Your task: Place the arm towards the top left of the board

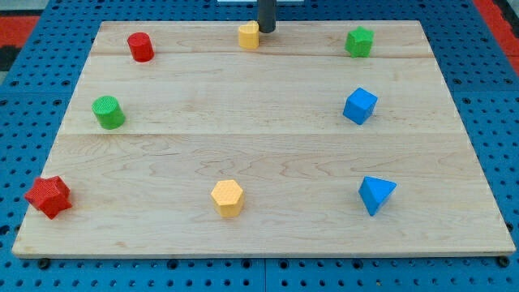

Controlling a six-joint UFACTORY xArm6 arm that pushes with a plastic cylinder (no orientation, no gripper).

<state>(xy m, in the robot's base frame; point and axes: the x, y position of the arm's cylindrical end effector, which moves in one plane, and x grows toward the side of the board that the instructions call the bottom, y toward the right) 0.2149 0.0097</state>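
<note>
My tip [266,31] is at the view's top centre of the wooden board [259,146], touching or just beside the right side of a yellow block [249,36]. A red cylinder [140,46] stands at the top left, well to the left of my tip. A green cylinder [108,112] is below it on the left side.
A green block [359,41] sits at the top right. A blue cube [360,105] is at the right. A blue pyramid-like block [375,194] is at the bottom right. A yellow hexagonal block [228,197] is at the bottom centre. A red star-like block [49,196] is at the bottom left.
</note>
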